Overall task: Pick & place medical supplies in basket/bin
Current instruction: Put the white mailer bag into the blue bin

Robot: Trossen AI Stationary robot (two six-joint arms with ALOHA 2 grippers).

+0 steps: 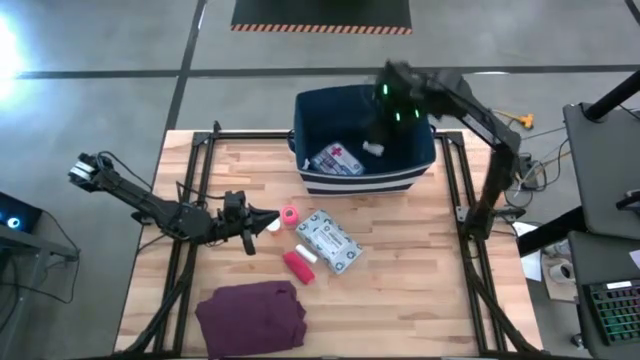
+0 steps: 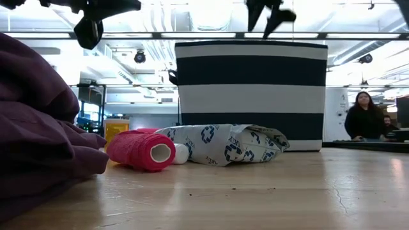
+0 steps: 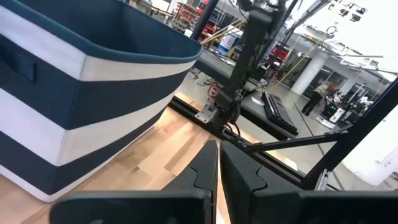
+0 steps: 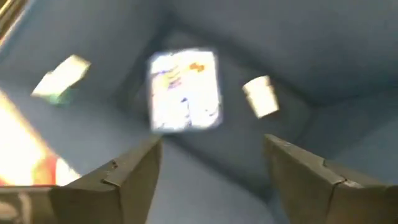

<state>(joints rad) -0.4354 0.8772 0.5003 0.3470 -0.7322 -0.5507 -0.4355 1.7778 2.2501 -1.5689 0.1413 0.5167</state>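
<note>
My right gripper (image 1: 380, 130) (image 4: 211, 162) is open above the navy-blue striped bin (image 1: 402, 172) (image 2: 249, 89), pointing down into it. In the bin lie the blue first-aid pouch (image 1: 337, 158) and a small white roll (image 1: 375, 149) (image 4: 260, 96). My left gripper (image 1: 262, 219) (image 3: 217, 177) is shut and hovers beside the pink tape roll (image 1: 290, 214) and a small white roll (image 1: 272, 226). Lying flat on the table are the grey-white packet (image 1: 328, 241) (image 2: 223, 144), a red roll (image 1: 298, 266) (image 2: 140, 150) and another white roll (image 1: 306, 252).
A folded maroon cloth (image 1: 250, 312) (image 2: 38, 128) lies near the table's near edge. Black frame rails (image 1: 196, 190) run along the table's left and right sides. In the low view a person (image 2: 364, 115) stands in the room beyond the table.
</note>
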